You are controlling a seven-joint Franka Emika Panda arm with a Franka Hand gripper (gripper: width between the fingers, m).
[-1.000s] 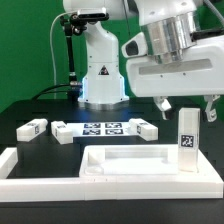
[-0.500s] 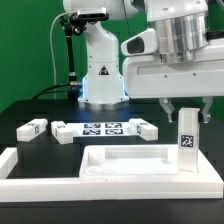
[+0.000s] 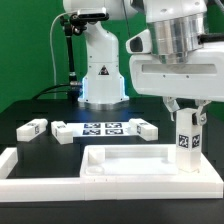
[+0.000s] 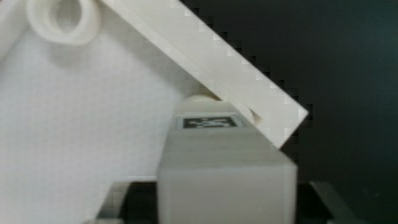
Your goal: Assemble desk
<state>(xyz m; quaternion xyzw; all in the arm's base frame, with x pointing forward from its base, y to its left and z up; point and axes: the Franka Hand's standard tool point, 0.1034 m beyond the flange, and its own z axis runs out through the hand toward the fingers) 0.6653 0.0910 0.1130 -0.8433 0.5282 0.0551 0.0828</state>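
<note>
Leg, short square white plastic block with a black-and-white square tag [image 3: 186, 140]: stands upright at the end of the desk top on the exterior view's right. Whether its foot rests inside the rim or just in front of it cannot be told.

End effector [image 3: 186, 112], two-finger, on the large white arm head: directly above the leg, with one finger on each side of the block's upper part. It is closed on the leg. In the wrist view the block [image 4: 222, 175] fills the space between the dark pads with no gap showing.

Desk top, flat rectangular white plastic panel with a raised rim [image 3: 120, 160]: lies flat on the black surface [image 3: 20, 108] toward the front. In the wrist view it shows as a broad white face [image 4: 71, 130], with the rim crossing diagonally just beside the leg's tag.

Loose legs, three white tagged blocks on their sides behind the desk top: the first [image 3: 32, 127] lies apart on the exterior view's left. The second [image 3: 62, 131] and third [image 3: 145, 128] lie just beside the two ends of the marker board [image 3: 103, 129].

Border bar, long low white strip [image 3: 30, 172]: runs along the front and turns back on the exterior view's left, close in front of the desk top and near the leg's foot.

Arm base, white pedestal with a blue glow [image 3: 100, 75]: at the rear, behind the marker board. The surface behind the leg shows below the arm head.
</note>
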